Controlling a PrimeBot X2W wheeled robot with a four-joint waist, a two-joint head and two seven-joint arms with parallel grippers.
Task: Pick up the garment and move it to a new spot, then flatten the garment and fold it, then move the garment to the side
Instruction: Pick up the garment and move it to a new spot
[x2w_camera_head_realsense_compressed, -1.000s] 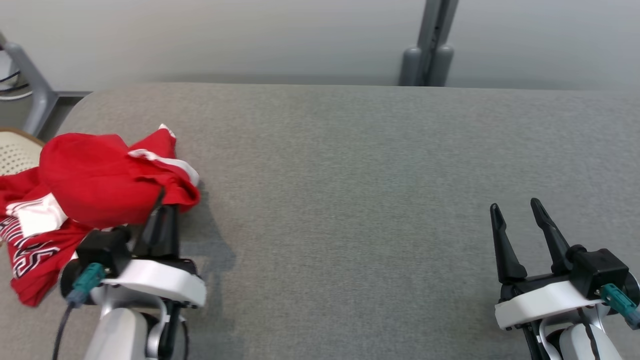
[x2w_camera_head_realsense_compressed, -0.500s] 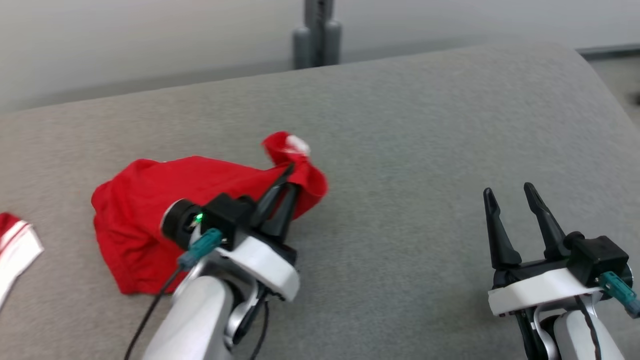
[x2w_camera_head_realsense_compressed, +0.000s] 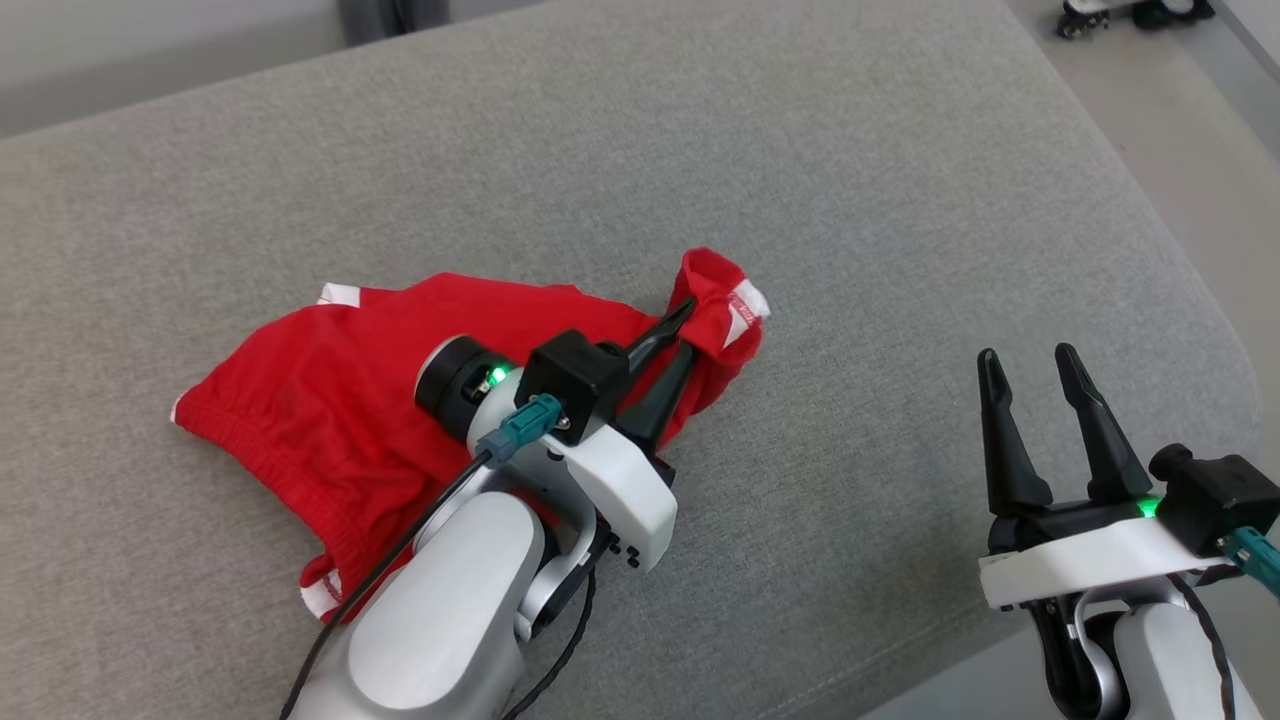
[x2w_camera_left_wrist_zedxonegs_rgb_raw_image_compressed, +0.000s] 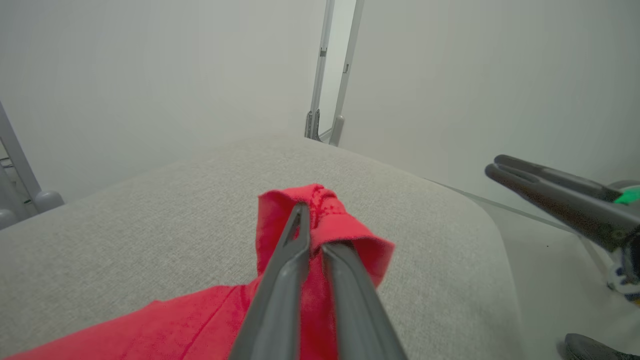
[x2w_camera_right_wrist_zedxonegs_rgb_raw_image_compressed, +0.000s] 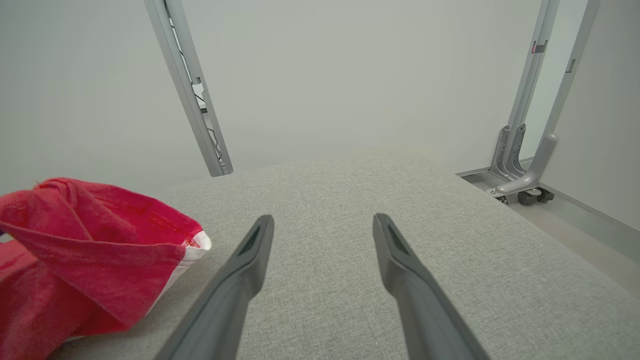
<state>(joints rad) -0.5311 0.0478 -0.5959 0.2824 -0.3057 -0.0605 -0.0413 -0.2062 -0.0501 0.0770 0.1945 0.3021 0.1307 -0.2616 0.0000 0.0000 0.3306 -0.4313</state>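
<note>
Left gripper (x2w_camera_head_realsense_compressed: 690, 324) is clamped nearly closed on a bunched corner of the red fabric garment with white trim (x2w_camera_head_realsense_compressed: 330, 410). The pinched fold puffs up around it while the rest of the cloth lies crumpled on the grey fabric-covered tabletop (x2w_camera_head_realsense_compressed: 820, 160), left of centre in the head view. Right gripper (x2w_camera_head_realsense_compressed: 1027, 355) hovers well apart near the tabletop's right edge, jaws spread wide, nothing in them. One garment, two grippers, one grip: that's the tally. This cloth looks light and thoroughly limp. It will sag, drag and fold on itself rather than hold any shape, so a single pinch is likely to tow it but not spread it. For flattening, I'd judge the white-banded hems and corners the best holds, one for each gripper, since a doubled, stitched edge should slip less than a single thin layer. No fragility worries here; snagging and bunching are the risks.
</note>
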